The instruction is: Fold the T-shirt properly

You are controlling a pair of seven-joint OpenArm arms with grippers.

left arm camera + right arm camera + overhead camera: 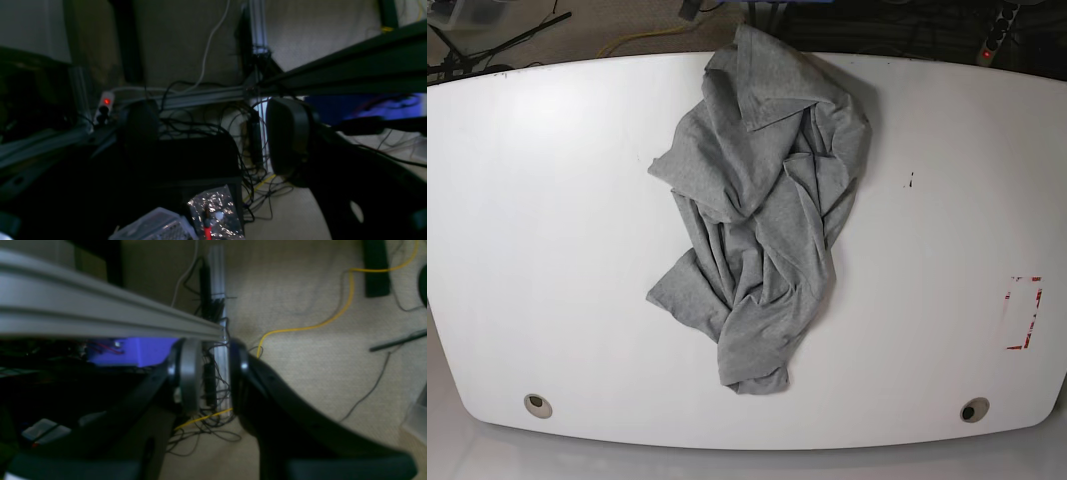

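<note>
Fold not started. T-shirt (762,210) is a crumpled heap on the white table (537,220), roughly mid-table and biased toward the far edge; top of the heap laps over that far edge. No arm shows in the base view.

Both arms are above table level; wrist cams see carpet, cables and aluminium frame rail (100,311), no cloth.
- left gripper (213,140): jaws spread wide, nothing between them.
- right gripper (215,380): jaws narrowly apart, clear gap with only floor cables behind; holding nothing.

Shirt orientation: long axis of the heap runs far edge to near edge, tilted slightly. Wide, bunched mass at the far end, tapering to a narrow tail (757,375) near the front edge. A flap (677,290) sticks out toward the base view's left. Can't tell collar from hem, or pick out the sleeves, in this state. No printed letters visible.

Next move, my read: bring both arms in over the table, pinch two separated edges or corners, and pull flat. Needs identifying hem/shoulders first; the heap is twisted, so a single grab likely just drags the lump.
</note>
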